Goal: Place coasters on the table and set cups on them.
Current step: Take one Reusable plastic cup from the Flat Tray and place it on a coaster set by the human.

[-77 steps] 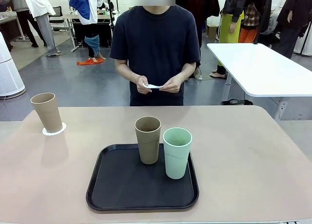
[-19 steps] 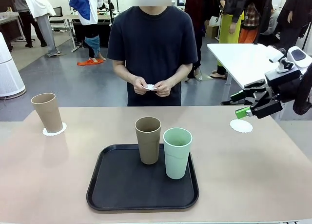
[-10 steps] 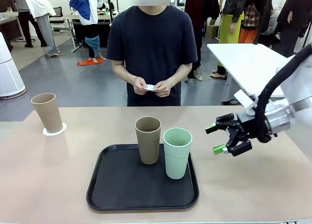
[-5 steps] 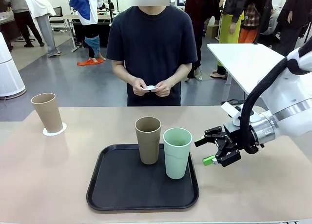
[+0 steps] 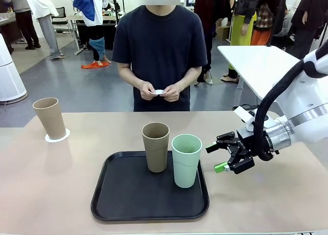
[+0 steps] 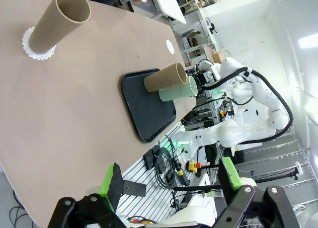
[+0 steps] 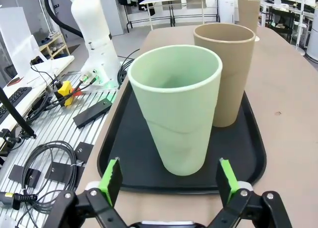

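Note:
A pale mint cup and a tan cup stand side by side on the black tray. My right gripper hangs open just right of the mint cup, fingers pointing at it. The right wrist view has the mint cup close ahead between the open right gripper's fingers, untouched. Another tan cup stands on a coaster at the table's far left. The person's hands hold a coaster. A bare coaster lies beyond the tray. My left gripper is open and off the table.
A white table stands behind at the right. The person stands at the far edge, opposite the tray. Bare tabletop lies to either side of the tray. Cables and a rack sit below the table's near edge.
A coaster came to lie on the table's right side. My right arm swept in from the right and down to the mint cup; over the last half second it barely shifted.

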Available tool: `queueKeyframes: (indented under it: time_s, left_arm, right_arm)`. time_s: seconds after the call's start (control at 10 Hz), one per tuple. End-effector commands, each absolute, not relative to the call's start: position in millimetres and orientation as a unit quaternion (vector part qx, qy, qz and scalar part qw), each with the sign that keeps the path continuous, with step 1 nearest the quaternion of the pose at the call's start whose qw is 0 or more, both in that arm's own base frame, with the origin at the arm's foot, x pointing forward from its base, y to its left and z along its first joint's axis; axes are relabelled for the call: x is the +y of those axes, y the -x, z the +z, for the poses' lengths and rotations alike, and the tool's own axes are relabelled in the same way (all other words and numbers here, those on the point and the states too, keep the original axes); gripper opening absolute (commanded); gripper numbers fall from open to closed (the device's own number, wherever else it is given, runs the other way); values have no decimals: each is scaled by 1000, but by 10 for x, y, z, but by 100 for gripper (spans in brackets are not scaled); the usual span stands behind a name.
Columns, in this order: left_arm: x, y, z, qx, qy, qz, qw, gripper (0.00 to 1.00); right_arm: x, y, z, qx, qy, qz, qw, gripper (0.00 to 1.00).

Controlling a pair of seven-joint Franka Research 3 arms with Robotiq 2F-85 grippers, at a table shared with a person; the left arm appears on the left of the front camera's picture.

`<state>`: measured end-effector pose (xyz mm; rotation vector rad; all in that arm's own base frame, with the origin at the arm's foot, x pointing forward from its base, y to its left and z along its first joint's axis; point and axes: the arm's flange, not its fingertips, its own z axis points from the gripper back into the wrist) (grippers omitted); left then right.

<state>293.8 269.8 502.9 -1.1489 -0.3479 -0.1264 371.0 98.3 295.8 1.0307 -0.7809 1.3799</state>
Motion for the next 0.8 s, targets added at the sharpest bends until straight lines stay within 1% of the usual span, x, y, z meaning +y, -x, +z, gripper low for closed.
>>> queueKeyframes:
  time_s: [0.0,0.3,0.7]
  left_arm:
    - [2701,-2933,5068,-165,545,-54,820,100]
    - [2701,-2933,5068,-165,545,-54,820,100]
    - [2701,-2933,5068,-165,545,-54,820,100]
  right_arm:
    - [1080,-3751,2880,-328,-440,601,581,100]
    - [1224,-3962,2692,-324,-471,579,581,100]
    - [1209,-4068,2633,-337,-465,582,575,100]
